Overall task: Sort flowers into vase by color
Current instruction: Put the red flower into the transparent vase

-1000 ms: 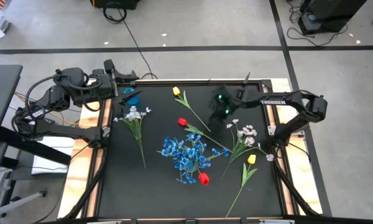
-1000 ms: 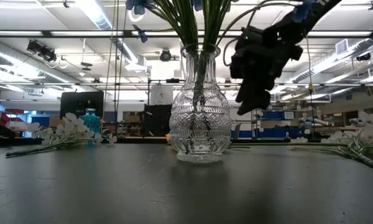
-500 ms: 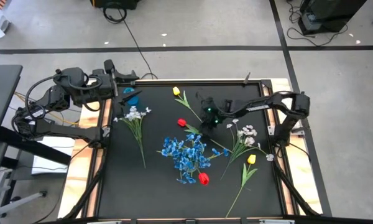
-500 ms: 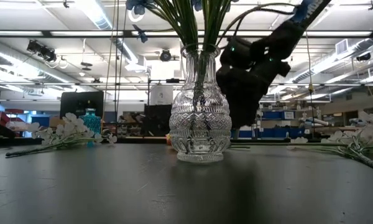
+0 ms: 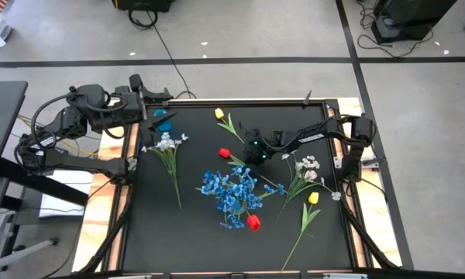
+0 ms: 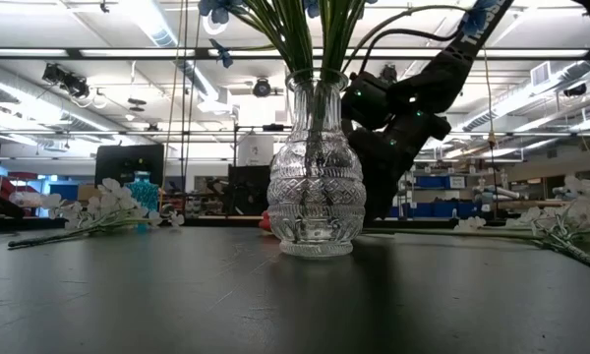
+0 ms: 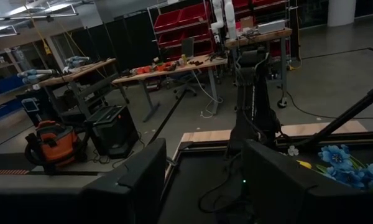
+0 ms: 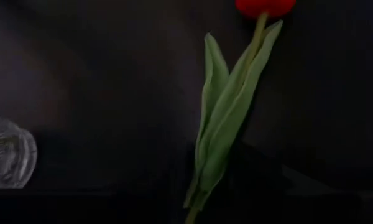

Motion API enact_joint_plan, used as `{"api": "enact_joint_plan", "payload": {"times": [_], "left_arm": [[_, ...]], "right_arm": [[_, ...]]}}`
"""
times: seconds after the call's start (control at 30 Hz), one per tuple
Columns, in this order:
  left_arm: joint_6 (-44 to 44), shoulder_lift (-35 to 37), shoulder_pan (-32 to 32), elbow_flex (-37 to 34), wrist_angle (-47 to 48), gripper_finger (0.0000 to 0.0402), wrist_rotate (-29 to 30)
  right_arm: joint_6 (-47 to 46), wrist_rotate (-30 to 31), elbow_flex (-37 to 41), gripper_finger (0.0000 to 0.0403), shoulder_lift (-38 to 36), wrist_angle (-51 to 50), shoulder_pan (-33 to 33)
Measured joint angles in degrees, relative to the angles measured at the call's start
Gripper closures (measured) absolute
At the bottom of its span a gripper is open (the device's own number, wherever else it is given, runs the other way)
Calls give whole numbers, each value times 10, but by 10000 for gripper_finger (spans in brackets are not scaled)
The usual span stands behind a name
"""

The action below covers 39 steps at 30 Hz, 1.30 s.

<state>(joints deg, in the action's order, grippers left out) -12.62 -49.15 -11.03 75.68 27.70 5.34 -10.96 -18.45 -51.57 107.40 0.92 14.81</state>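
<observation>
Black matting covers the table (image 5: 155, 225), with a workshop of benches and strip lights behind it in the low view. At centre frame of the high view lies the red tulip with a long green stem and leaves (image 5: 226, 153), flat on the mat and just above the vase's blooms; the right wrist view shows its bloom at top centre and its leaves running down to the bottom edge. The right gripper (image 5: 252, 154) hangs low over the stem, right of the bloom. Its fingers appear as dark forms flanking the lower leaves, seemingly apart, with no contact visible. The cut-glass vase (image 6: 316, 167) stands at mid-table holding blue clustered flowers (image 5: 232, 194); a second red tulip (image 5: 253, 222) shows at their lower edge.

Judged step: the grasp of the red tulip, with the right gripper already closing. This move calls for closing on the thin stem without pinning it against the mat.

Unsorted on the mat are one yellow tulip (image 5: 220, 114) at upper centre, another yellow tulip (image 5: 313, 198) at lower right, a white blossom sprig (image 5: 165, 142) at left and another white sprig (image 5: 308, 165) at right. The left gripper (image 5: 151, 99) waits at the table's upper-left corner, its fingers spread in its wrist view.
</observation>
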Motion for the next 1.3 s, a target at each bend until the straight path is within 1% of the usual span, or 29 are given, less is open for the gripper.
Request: {"api": "enact_joint_plan", "payload": {"times": [0.07, 0.1, 0.27, 0.33, 0.5, 0.63, 0.9, 1.07, 1.17, 1.3], "left_arm": [[0, 0, 0, 0, 0, 186, 0], [0, 0, 0, 0, 0, 186, 0], [0, 0, 0, 0, 0, 186, 0], [0, 0, 0, 0, 0, 186, 0], [0, 0, 0, 0, 0, 186, 0], [0, 0, 0, 0, 0, 186, 0], [0, 0, 0, 0, 0, 186, 0], [0, 0, 0, 0, 0, 186, 0], [0, 0, 0, 0, 0, 186, 0], [0, 0, 0, 0, 0, 186, 0]], "right_arm": [[1, 27, 0, 271, 0, -1, -3], [1, 32, 0, 285, 0, -2, -3], [1, 38, 0, 369, 1, -4, -1], [1, 29, 1, 388, 1, -2, -1], [-44, 16, 2, 378, -5, 10, 3], [-81, 2, 5, 389, -23, 29, 9], [-152, -15, 4, 395, -98, 119, 34], [-179, -21, 3, 395, -146, 173, 54], [-186, -23, 3, 395, -169, 174, 66], [-172, -15, 3, 395, -193, 129, 85]]}}
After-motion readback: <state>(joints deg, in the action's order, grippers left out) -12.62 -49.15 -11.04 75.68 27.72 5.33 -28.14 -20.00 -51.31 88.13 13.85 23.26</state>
